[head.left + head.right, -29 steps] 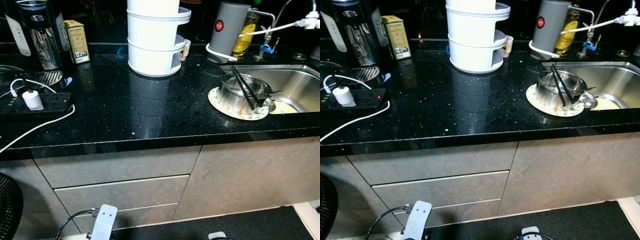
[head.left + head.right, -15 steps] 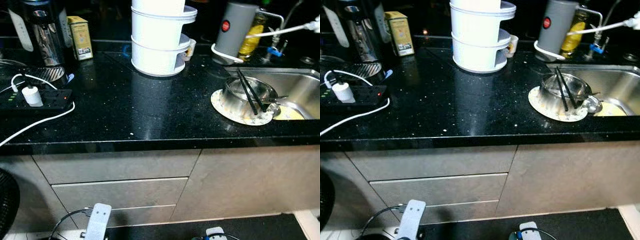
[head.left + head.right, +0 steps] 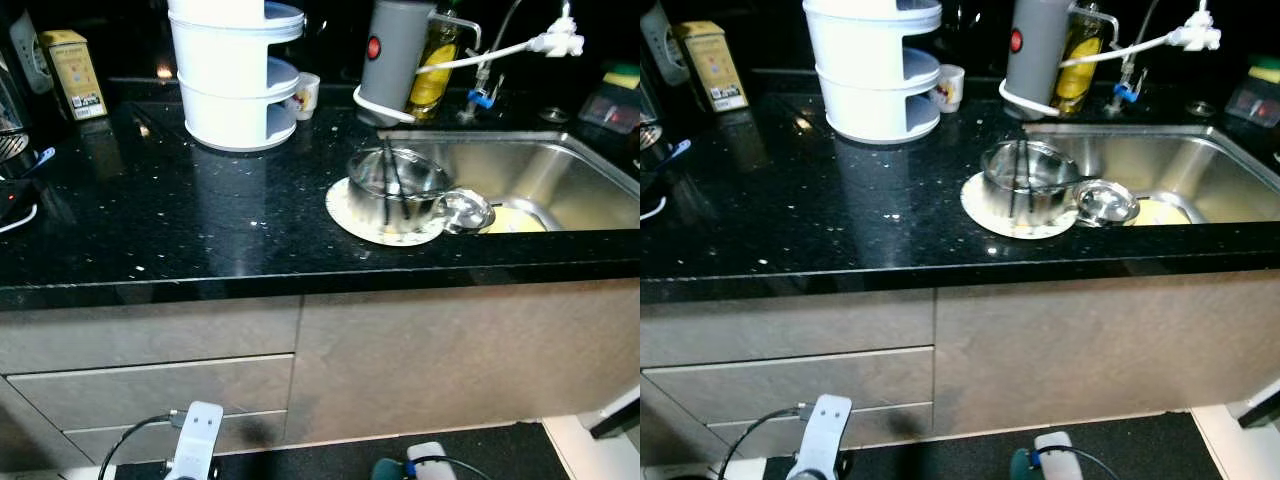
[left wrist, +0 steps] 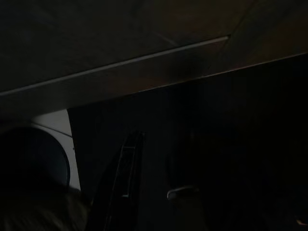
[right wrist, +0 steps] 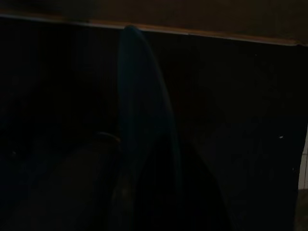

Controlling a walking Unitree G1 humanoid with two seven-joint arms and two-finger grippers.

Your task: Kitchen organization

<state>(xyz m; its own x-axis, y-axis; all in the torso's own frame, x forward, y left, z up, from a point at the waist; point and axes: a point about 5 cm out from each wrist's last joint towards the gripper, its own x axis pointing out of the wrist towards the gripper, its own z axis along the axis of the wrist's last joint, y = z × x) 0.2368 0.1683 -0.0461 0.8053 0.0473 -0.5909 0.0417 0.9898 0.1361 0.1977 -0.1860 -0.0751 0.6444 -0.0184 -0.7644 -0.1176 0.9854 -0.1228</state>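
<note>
The black counter (image 3: 200, 220) is carrying a steel bowl (image 3: 395, 187) with chopsticks (image 3: 388, 180) on a plate (image 3: 345, 212) at the sink's (image 3: 560, 180) left edge, probably awaiting washing, while both arms are hanging low, their fingers too dark to judge.

Countertop (image 3: 200, 220) glare, sharp — wrist views near-black

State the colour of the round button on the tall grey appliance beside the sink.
Red; the button on the grey appliance shows best in the right eye view.
</note>
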